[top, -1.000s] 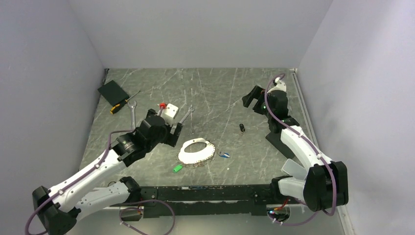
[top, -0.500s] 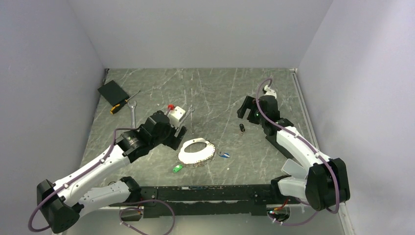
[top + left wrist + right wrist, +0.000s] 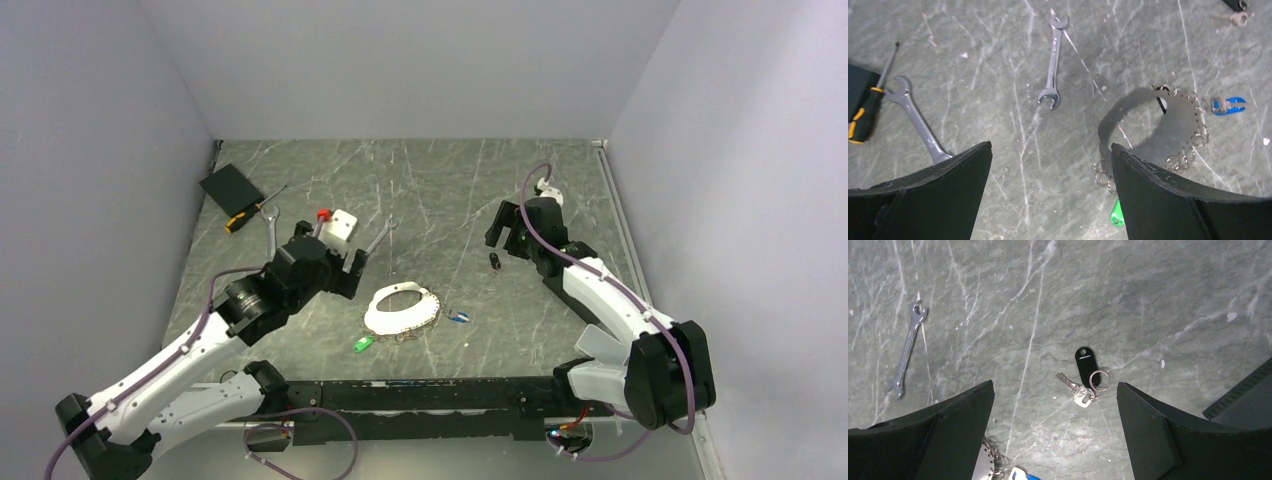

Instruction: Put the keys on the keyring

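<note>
Both spread: left pincer (image 3: 1048, 147) over bare table left of the chain-fringed keyring (image 3: 1178, 125), right pincer (image 3: 1055, 385) over a black-tagged key (image 3: 1075, 389)

Left claw (image 3: 352, 268) spread wide, right claw (image 3: 503, 232) likewise — both slanting down

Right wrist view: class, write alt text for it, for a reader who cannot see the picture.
A small silver key attached to a black tag lies on the grey marbled table, seen between the wide-open jaws of the right gripper. A silver spanner lies far left.
</note>
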You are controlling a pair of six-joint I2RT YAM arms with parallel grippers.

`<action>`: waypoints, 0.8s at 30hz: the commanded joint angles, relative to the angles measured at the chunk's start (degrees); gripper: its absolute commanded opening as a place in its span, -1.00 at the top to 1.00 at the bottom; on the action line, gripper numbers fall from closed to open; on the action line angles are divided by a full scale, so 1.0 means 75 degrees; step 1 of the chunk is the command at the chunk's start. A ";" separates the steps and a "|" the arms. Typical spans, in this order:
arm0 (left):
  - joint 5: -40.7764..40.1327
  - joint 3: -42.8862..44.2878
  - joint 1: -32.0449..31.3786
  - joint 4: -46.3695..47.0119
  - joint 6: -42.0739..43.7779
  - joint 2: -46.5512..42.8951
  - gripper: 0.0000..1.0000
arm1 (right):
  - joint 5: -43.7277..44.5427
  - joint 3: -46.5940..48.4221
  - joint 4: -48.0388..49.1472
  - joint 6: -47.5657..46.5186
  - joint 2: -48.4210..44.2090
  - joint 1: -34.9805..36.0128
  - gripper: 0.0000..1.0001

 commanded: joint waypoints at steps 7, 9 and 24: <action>-0.1368 0.0221 0.0019 -0.0099 -0.0254 -0.0122 -0.86 | 0.0903 0.0917 -0.1079 0.0627 0.1023 0.0055 -0.73; -0.1383 0.0268 0.0020 -0.0179 -0.0258 -0.0018 -0.85 | 0.0880 0.0949 -0.1120 0.0632 0.1283 0.0083 -0.64; -0.1580 0.0284 0.0025 -0.0185 -0.0047 0.0188 -0.83 | 0.0854 0.1292 -0.1391 0.0016 0.2682 0.0096 0.05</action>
